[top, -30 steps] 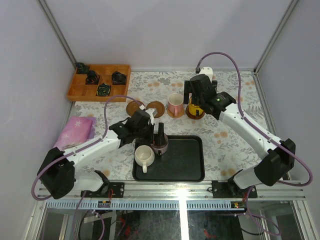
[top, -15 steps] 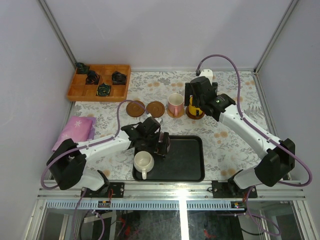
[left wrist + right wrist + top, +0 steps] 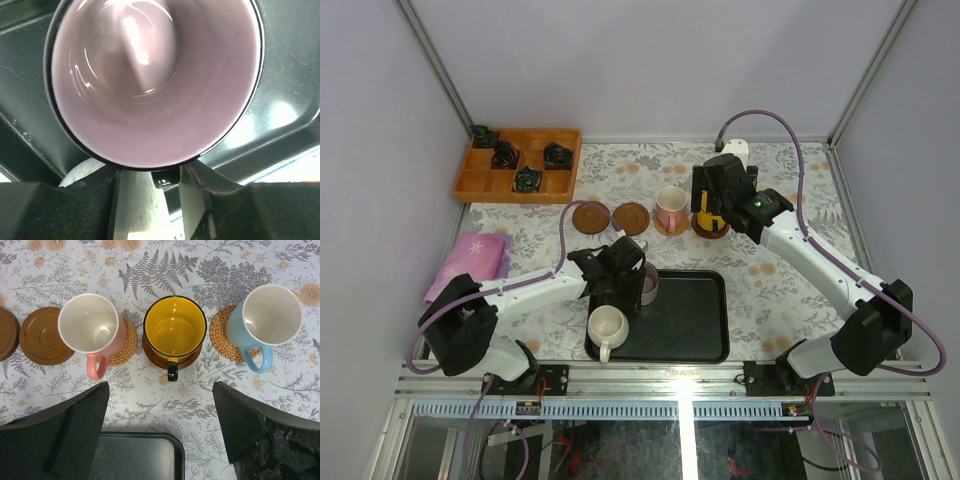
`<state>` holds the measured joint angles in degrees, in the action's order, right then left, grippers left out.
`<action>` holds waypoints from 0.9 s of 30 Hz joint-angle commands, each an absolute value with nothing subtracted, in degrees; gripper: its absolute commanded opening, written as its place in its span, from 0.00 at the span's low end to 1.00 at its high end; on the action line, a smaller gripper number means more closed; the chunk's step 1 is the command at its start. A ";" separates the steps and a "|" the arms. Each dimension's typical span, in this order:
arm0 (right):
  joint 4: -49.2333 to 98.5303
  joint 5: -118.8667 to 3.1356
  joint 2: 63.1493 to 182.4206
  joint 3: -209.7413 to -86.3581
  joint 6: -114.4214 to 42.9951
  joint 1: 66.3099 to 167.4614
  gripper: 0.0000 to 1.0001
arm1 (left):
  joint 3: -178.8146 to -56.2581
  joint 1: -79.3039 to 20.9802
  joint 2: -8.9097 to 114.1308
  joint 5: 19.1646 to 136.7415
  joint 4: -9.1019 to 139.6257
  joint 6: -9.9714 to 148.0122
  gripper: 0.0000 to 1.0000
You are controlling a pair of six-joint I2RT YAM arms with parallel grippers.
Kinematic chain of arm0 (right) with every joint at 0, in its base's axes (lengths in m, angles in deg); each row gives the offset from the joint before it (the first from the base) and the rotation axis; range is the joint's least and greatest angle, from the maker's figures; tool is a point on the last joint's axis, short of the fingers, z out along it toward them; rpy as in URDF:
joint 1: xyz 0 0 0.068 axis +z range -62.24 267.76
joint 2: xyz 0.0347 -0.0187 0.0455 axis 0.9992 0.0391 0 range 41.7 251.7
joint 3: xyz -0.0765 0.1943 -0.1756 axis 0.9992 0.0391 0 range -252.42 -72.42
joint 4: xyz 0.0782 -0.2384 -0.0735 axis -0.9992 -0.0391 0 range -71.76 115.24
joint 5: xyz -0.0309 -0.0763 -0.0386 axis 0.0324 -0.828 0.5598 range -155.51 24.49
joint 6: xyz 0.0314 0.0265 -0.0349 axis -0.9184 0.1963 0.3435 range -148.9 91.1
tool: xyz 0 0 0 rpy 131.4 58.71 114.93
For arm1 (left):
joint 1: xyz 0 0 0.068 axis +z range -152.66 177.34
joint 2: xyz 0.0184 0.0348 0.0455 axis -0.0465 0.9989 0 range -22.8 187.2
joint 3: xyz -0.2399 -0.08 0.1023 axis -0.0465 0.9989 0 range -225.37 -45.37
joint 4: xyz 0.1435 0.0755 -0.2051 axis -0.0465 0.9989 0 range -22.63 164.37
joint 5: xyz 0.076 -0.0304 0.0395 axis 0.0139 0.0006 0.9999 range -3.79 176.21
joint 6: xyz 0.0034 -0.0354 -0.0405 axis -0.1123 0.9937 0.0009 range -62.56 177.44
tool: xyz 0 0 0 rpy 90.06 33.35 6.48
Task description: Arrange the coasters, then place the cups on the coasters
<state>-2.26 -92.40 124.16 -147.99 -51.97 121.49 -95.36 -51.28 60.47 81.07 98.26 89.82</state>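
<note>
The mauve cup (image 3: 155, 75) stands on the black tray (image 3: 690, 320) and fills the left wrist view. Its dark handle (image 3: 167, 177) sits between my left gripper's (image 3: 162, 200) fingers, which are closing on it. The cream cup (image 3: 607, 325) stands on the tray's near left corner. Along the back, the pink cup (image 3: 90, 325), yellow cup (image 3: 175, 325) and light blue cup (image 3: 267, 315) each sit on a coaster (image 3: 222, 335). Two brown coasters (image 3: 590, 216) (image 3: 632, 216) lie bare to their left. My right gripper (image 3: 160, 430) hangs open in front of the yellow cup, holding nothing.
A wooden compartment box (image 3: 520, 160) with black items sits at the back left. A pink packet (image 3: 475, 255) lies at the left edge. Metal frame posts and pale walls ring the flowered tablecloth.
My left gripper has shifted over the tray to the mauve cup and gone from open to closing on its handle. The right arm has barely moved.
</note>
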 commanded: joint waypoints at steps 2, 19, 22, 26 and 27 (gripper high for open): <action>-0.41 -93.01 122.72 -147.83 -52.43 121.03 0.92 | -94.70 -51.33 60.52 83.10 98.39 89.43 0.21; 1.11 -92.48 122.68 -146.74 -51.63 121.06 0.92 | -102.95 -51.40 55.72 100.21 104.01 86.24 0.00; 1.37 -93.91 123.06 -147.01 -51.11 121.07 0.92 | -107.67 -50.34 58.00 104.55 104.77 84.86 0.00; 2.14 -94.42 123.52 -147.30 -50.99 120.86 0.91 | -113.14 -45.24 62.94 104.84 103.56 83.44 0.00; 2.27 -94.48 123.55 -147.42 -51.12 120.75 0.91 | -114.54 -43.47 64.40 104.32 103.12 83.30 0.00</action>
<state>-0.84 -92.03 124.16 -146.67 -51.60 121.43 -108.70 -48.55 60.62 98.77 107.57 85.58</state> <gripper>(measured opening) 0.916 0.154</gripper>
